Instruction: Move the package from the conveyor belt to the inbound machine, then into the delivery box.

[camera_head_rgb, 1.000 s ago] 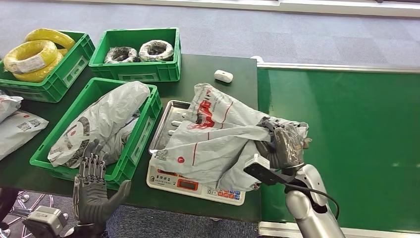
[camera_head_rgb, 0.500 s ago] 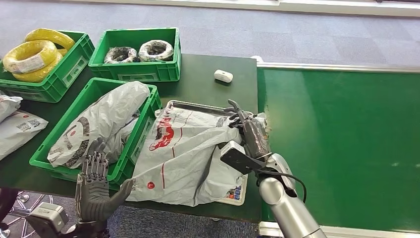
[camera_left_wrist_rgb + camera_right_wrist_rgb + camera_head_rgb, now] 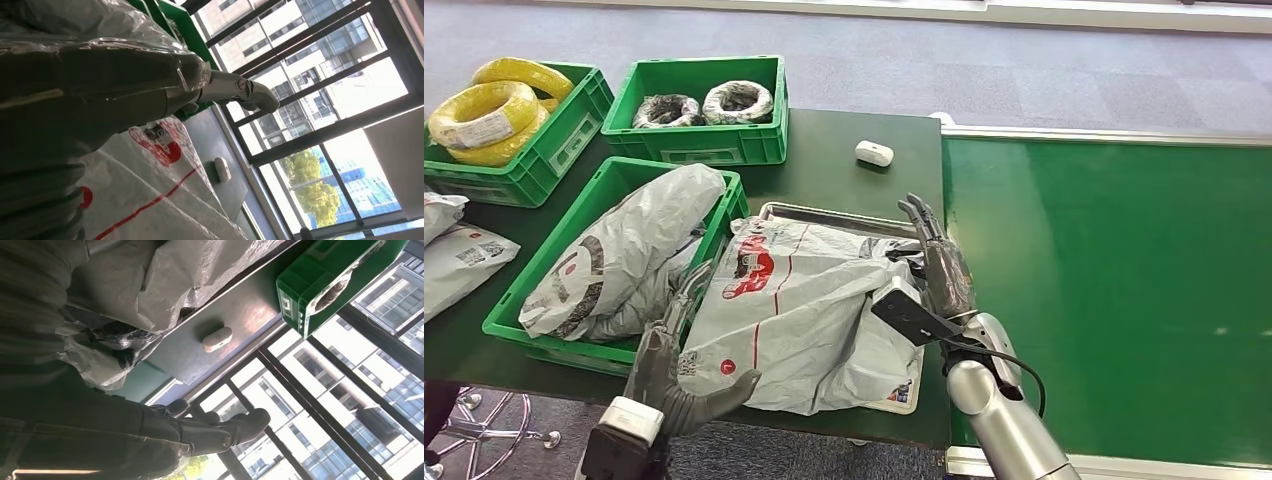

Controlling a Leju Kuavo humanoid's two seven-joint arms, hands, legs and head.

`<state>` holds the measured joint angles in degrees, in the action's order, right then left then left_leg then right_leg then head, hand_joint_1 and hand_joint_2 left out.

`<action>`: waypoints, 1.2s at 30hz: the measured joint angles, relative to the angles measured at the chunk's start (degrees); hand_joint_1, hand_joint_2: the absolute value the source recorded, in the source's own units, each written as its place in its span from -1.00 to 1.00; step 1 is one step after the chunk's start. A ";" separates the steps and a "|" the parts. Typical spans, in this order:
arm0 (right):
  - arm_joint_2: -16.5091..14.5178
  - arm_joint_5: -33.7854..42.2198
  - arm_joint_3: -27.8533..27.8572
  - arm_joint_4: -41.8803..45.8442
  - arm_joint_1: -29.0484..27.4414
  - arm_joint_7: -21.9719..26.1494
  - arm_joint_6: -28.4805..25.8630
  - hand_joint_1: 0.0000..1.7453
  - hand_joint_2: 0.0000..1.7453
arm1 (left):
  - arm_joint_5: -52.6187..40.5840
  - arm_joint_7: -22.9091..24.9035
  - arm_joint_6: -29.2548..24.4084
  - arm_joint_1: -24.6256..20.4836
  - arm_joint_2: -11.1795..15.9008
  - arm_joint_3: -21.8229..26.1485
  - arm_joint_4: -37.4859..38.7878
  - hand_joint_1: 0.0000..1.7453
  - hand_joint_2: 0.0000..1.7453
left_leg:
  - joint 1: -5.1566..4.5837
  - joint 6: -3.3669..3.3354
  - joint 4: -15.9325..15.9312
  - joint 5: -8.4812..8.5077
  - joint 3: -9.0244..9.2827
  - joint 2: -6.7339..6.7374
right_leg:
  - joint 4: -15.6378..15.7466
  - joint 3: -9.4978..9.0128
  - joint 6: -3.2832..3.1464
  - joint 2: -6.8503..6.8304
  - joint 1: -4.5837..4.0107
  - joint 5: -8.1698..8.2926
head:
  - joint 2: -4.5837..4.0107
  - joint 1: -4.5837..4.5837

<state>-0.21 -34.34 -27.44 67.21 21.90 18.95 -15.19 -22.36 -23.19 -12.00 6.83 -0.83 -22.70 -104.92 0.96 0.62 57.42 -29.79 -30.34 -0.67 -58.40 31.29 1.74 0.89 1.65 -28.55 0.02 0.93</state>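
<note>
Grey package [image 3: 799, 310] sprawled across the scale's metal tray [image 3: 834, 215] on the dark tabletop [image 3: 844, 180], beside the green crate [image 3: 724, 225]. Right hand [image 3: 942, 265] at its edge, fingers straight and apart, gripping nothing. Left hand [image 3: 669, 365] beside its near corner, fingers spread, empty.

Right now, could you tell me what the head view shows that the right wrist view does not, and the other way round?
The head view alone shows the left hand reaching toward the package, the green conveyor belt, the crate of grey bags and the yellow coils. The right wrist view alone shows the windows with buildings outside. Both show the grey package on the scale tray, the small white device on the table, the right hand with fingers apart, and the crate of dark rolls.
</note>
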 joint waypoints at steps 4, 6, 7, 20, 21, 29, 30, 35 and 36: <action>0.48 1.25 0.19 0.72 -0.37 1.56 -1.15 -1.00 1.00 | -7.21 5.34 2.67 -3.87 0.49 -4.04 2.78 -1.00 1.00 | 0.00 0.00 0.02 0.00 -0.01 -0.05 | 0.01 0.03 -0.01 -0.04 0.00 0.01 | 0.00 0.00; 0.92 2.24 0.31 2.17 -1.07 2.41 -1.48 -1.00 1.00 | -12.19 8.46 3.87 -6.65 0.43 -6.89 5.73 -1.00 1.00 | 0.00 0.00 0.02 0.00 -0.02 -0.04 | 0.00 0.01 -0.01 -0.03 0.00 0.01 | 0.00 -0.01; 1.16 2.62 0.37 3.02 -1.49 2.75 -1.57 -1.00 1.00 | -14.02 9.59 4.17 -7.93 0.32 -8.24 7.30 -1.00 1.00 | 0.00 0.00 0.01 0.00 -0.02 -0.01 | 0.00 0.01 -0.02 -0.01 0.00 0.01 | 0.00 0.00; 3.16 9.23 0.43 10.41 -3.99 7.68 -1.15 -1.00 1.00 | -38.80 27.59 -0.22 -22.07 -1.79 -17.28 28.20 0.88 1.00 | 0.00 0.01 0.02 0.03 -0.06 0.03 | -0.01 0.06 -0.04 0.08 0.00 0.07 | 0.00 0.01; 3.12 9.47 0.21 10.46 -3.60 7.76 -0.83 -1.00 1.00 | -40.54 28.78 -1.30 -23.26 -2.20 -17.33 30.44 0.91 1.00 | 0.00 0.02 0.02 0.05 -0.05 0.03 | -0.01 0.05 -0.04 0.08 0.00 0.09 | 0.00 0.01; 2.58 10.77 -1.51 9.62 -1.28 8.08 -0.44 -1.00 1.00 | -38.59 28.69 -6.66 -25.95 -3.38 -15.71 37.62 1.00 1.00 | 0.00 0.01 0.00 0.08 -0.10 0.04 | -0.03 0.06 -0.03 0.08 0.00 0.10 | 0.00 0.01; 2.40 11.10 -1.78 9.21 -0.88 8.17 -0.44 -1.00 1.00 | -36.76 28.06 -7.48 -25.84 -3.34 -15.03 37.60 1.00 1.00 | 0.01 0.01 0.00 0.08 -0.10 0.04 | -0.03 0.06 -0.03 0.08 -0.01 0.10 | 0.00 0.01; 1.43 12.11 -3.25 6.93 1.41 8.22 -0.61 -1.00 1.00 | -26.75 23.52 -11.82 -23.90 -2.98 -10.28 34.81 1.00 1.00 | 0.03 0.02 0.00 0.09 -0.11 0.02 | -0.04 0.08 -0.03 0.06 -0.02 0.10 | 0.00 0.01; 1.29 12.19 -3.43 6.62 1.73 8.22 -0.62 -1.00 1.00 | -26.41 23.29 -12.02 -23.64 -2.87 -9.66 34.20 1.00 1.00 | 0.03 0.02 0.00 0.09 -0.12 0.02 | -0.04 0.08 -0.03 0.05 -0.02 0.10 | 0.00 0.00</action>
<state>1.08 -22.15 -30.87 73.83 23.63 27.17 -15.80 -48.77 0.10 -24.02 -16.80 -3.70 -32.36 -70.72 0.99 0.64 57.42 -29.69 -30.45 -0.66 -58.44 31.37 1.71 0.94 1.62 -28.45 0.02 0.93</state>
